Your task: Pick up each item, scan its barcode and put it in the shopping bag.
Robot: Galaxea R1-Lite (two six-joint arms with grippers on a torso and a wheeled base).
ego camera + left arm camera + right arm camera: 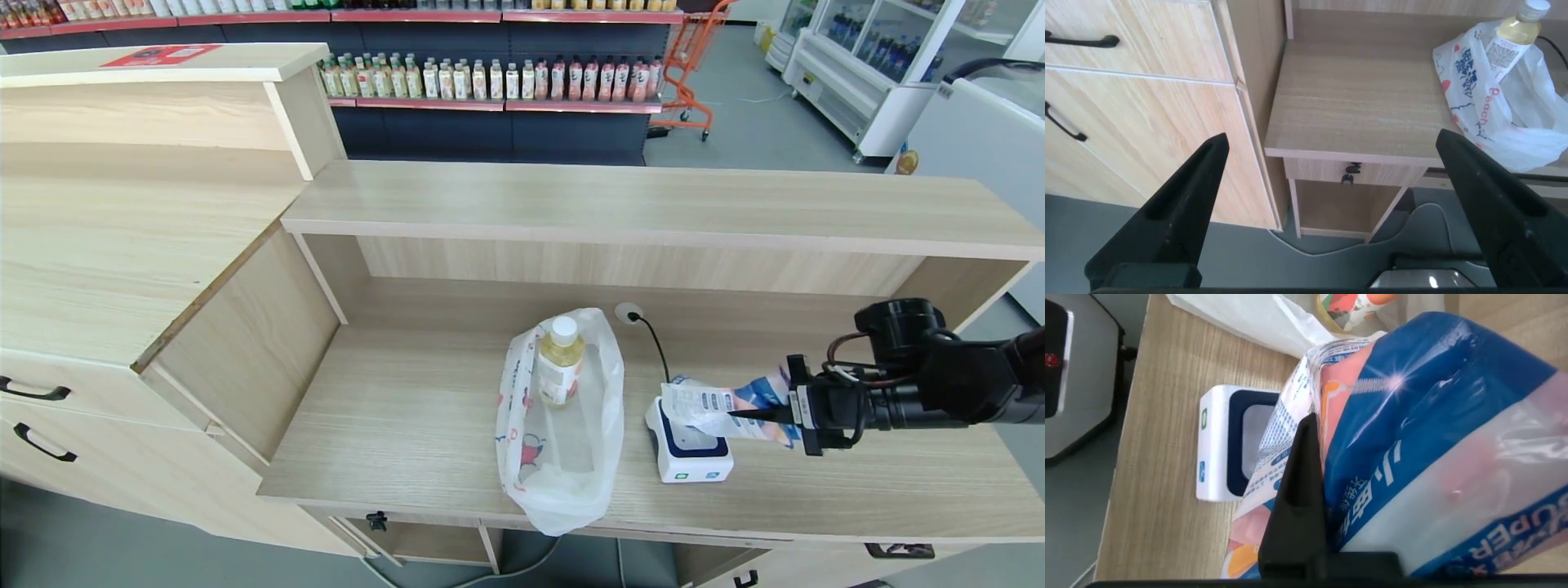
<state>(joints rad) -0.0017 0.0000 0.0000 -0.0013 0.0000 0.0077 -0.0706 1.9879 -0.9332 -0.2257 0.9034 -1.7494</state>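
Observation:
My right gripper (755, 415) is shut on a blue, white and pink plastic packet (718, 406), held just above the white barcode scanner (687, 460) on the counter. In the right wrist view the packet (1429, 449) bulges around one dark finger (1302, 498), with the scanner (1229, 445) beneath it. The white shopping bag (563, 457) lies open at mid-counter with a yellow drink bottle (560, 362) inside it. My left gripper (1331, 212) hangs open above and in front of the counter's left end, off the counter, with the bag (1503, 90) and bottle (1515, 37) farther off.
The scanner's black cable (655, 343) runs to a port at the back of the counter (392, 425). A raised shelf (653, 204) overhangs the back. Cabinet drawers (49, 408) stand to the left. Store shelves with bottles (490, 77) lie beyond.

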